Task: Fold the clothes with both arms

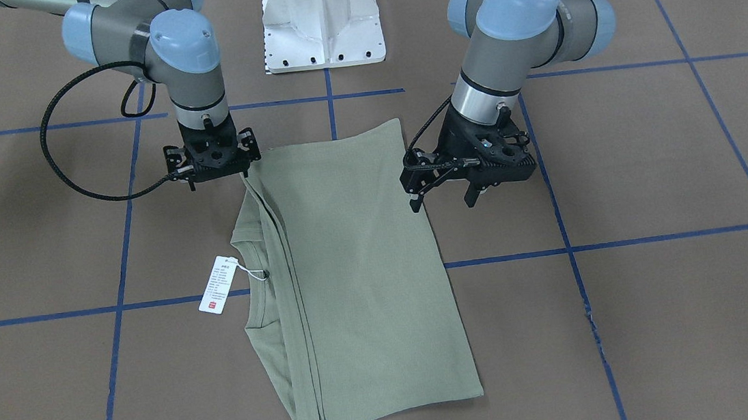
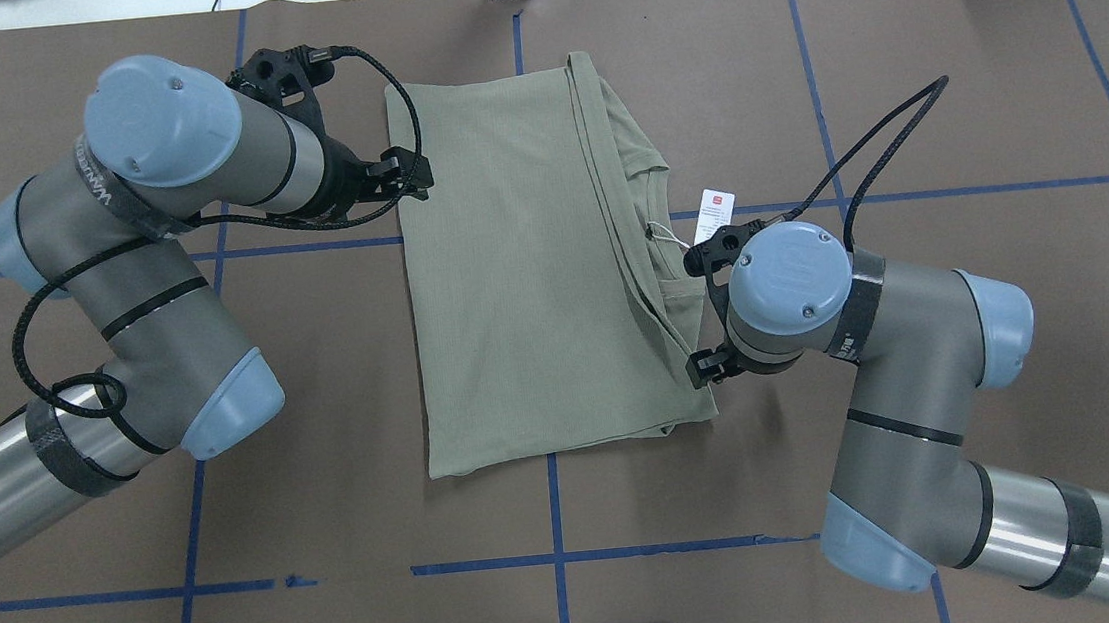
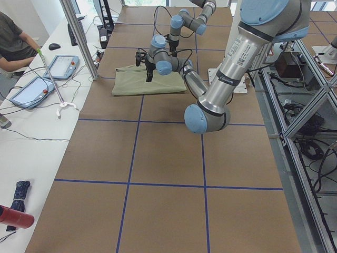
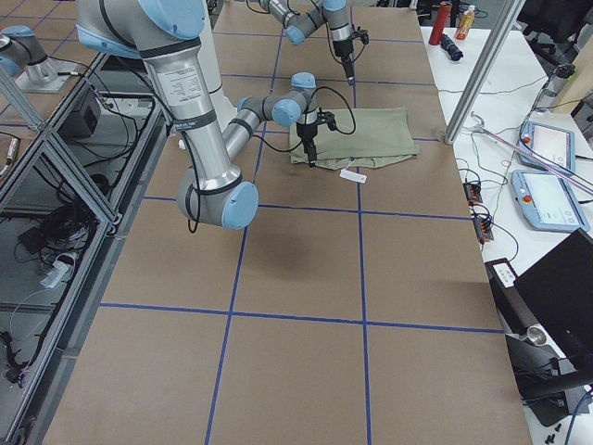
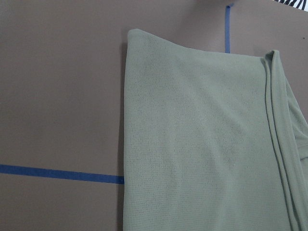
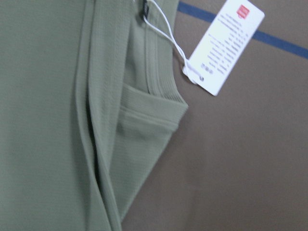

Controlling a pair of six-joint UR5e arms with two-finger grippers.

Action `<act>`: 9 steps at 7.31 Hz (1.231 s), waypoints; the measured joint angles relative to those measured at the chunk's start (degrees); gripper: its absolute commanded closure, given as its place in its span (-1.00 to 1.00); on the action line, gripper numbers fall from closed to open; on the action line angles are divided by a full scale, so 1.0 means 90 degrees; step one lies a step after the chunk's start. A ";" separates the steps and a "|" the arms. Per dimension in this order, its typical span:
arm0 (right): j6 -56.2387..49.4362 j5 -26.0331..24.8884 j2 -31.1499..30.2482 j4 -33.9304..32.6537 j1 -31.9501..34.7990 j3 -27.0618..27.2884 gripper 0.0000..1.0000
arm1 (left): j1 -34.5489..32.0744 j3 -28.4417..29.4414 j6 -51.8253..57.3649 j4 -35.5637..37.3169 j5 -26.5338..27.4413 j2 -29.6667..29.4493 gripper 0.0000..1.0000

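Note:
The clothes are one pale sage-green shirt (image 1: 359, 273) lying flat on the brown table, folded into a long rectangle (image 2: 512, 285). The sleeve and neckline layers show along one side (image 6: 144, 120). Its white hang tag (image 1: 220, 284) with a red mark rests on the table beside the collar (image 6: 225, 47). My left gripper (image 1: 445, 202) hovers open at the shirt's plain long edge, nothing between its fingers. My right gripper (image 1: 216, 172) points straight down at the corner near the collar side and looks open. No fingers show in either wrist view.
The white pedestal base (image 1: 322, 23) stands at the table's robot side. Blue tape lines (image 1: 624, 241) grid the brown surface. In the exterior left view a person (image 3: 13, 39) sits at a side bench with tablets (image 3: 37, 87) and cables.

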 measured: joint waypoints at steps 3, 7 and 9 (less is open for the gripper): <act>-0.0307 -0.0011 0.0950 0.0017 0.0167 -0.1145 -1.00 | 0.0004 0.0096 0.0032 -0.0165 0.0000 0.0034 -1.00; -0.0421 0.0002 0.1097 0.0016 0.0208 -0.1596 -1.00 | 0.0009 0.0210 0.0036 -0.0400 0.0000 0.0040 -1.00; -0.0391 0.0006 0.1108 0.0016 0.0169 -0.1663 -1.00 | 0.0010 0.0212 0.0037 -0.0418 0.0000 0.0039 -1.00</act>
